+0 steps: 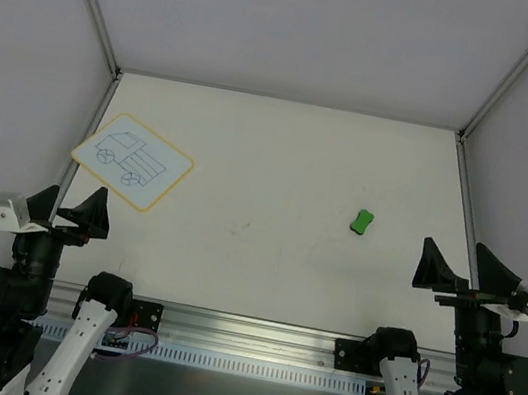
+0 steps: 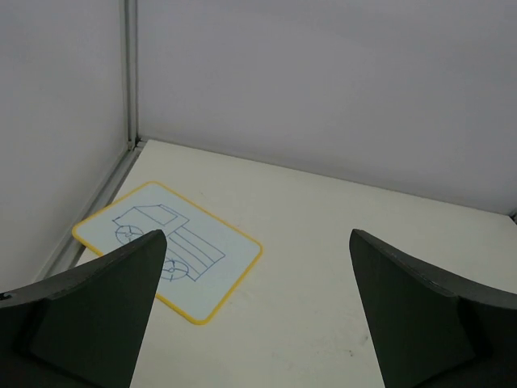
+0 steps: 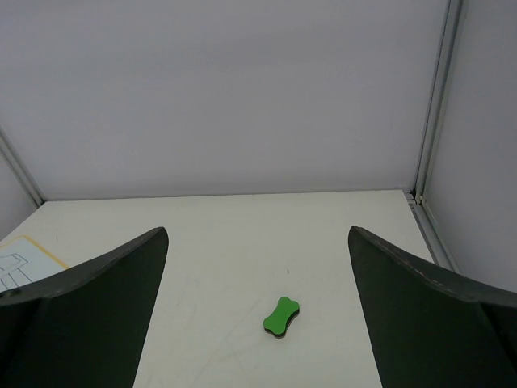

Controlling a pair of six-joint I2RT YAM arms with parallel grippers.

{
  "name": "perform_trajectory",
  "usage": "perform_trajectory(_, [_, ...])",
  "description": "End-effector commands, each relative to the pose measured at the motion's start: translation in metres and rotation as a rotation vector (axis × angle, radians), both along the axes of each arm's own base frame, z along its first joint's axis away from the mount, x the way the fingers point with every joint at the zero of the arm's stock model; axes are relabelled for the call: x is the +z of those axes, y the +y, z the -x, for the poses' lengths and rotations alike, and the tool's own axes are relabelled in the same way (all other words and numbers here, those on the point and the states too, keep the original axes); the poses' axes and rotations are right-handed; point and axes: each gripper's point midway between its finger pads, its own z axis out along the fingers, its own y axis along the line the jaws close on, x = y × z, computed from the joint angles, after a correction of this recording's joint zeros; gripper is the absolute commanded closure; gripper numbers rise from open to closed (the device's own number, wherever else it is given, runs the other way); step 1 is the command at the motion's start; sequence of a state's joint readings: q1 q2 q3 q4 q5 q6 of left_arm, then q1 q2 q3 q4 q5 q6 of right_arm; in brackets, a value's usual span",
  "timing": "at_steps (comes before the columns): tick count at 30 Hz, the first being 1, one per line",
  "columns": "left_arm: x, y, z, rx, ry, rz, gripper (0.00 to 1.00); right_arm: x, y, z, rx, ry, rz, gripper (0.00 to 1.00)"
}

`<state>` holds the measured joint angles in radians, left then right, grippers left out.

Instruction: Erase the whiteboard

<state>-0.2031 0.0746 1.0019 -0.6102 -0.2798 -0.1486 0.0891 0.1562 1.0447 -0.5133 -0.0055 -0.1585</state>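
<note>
Whiteboard (image 1: 132,160) with truck drawing, flat on table (image 1: 282,150). Green eraser (image 1: 362,221) well to its right. Left gripper (image 1: 76,194) near whiteboard, right gripper (image 1: 455,252) far right of it, both spread, empty.

the left gripper's (image 2: 257,236) finger (image 2: 89,307) hid part of the whiteboard's (image 2: 202,259) near edge; the right wrist view's left edge cut most of it off.

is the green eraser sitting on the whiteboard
No, the green eraser lies on the bare table toward the right, well apart from the whiteboard at the left.
</note>
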Motion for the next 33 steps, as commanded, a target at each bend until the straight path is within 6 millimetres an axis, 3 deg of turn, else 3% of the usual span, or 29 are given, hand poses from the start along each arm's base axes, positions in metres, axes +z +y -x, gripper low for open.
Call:
perform_trajectory(1, [-0.006, -0.012, -0.012, -0.05, 0.04, 0.012, 0.01, 0.002, 0.01, -0.008, 0.052, -0.003, -0.003, 0.01])
perform_trajectory(5, [-0.019, -0.029, -0.029, -0.123, 0.116, 0.031, 0.01, -0.016, 0.02, -0.027, 0.097, 0.089, -0.087, 0.01])
perform_trajectory(11, [-0.068, -0.059, -0.075, -0.201, 0.369, 0.129, 0.01, -0.067, 0.052, -0.065, 0.236, 0.32, -0.196, 0.01])
perform_trajectory(17, [-0.123, -0.061, -0.121, -0.102, 0.629, 0.187, 0.01, -0.133, 0.067, -0.088, 0.296, 0.543, -0.198, 0.01])
perform_trajectory(20, [-0.147, -0.059, -0.145, -0.042, 0.728, 0.179, 0.01, -0.154, 0.062, -0.094, 0.255, 0.593, -0.213, 0.01])
perform_trajectory(22, [-0.168, -0.061, -0.161, -0.023, 0.793, 0.171, 0.01, -0.163, 0.056, -0.097, 0.211, 0.601, -0.215, 0.01])
perform_trajectory(23, [-0.166, -0.064, -0.174, -0.025, 0.766, 0.178, 0.01, -0.167, 0.055, -0.097, 0.214, 0.602, -0.193, 0.01])
perform_trajectory(25, [-0.189, -0.066, -0.192, -0.015, 0.824, 0.169, 0.01, -0.17, 0.054, -0.099, 0.206, 0.61, -0.174, 0.01])
perform_trajectory(27, [-0.198, -0.066, -0.211, -0.005, 0.835, 0.172, 0.01, -0.174, 0.052, -0.099, 0.202, 0.618, -0.161, 0.01])
perform_trajectory(28, [-0.213, -0.066, -0.222, 0.011, 0.88, 0.172, 0.02, -0.175, 0.053, -0.1, 0.203, 0.62, -0.16, 0.01])
perform_trajectory(30, [-0.219, -0.066, -0.239, 0.024, 0.879, 0.187, 0.07, -0.177, 0.054, -0.099, 0.208, 0.621, -0.153, 0.01])
perform_trajectory(31, [-0.235, -0.066, -0.247, 0.033, 0.915, 0.193, 0.08, -0.177, 0.053, -0.099, 0.208, 0.62, -0.147, 0.01])
perform_trajectory(33, [-0.245, -0.065, -0.261, 0.041, 0.921, 0.2, 0.08, -0.179, 0.055, -0.098, 0.214, 0.619, -0.137, 0.01])
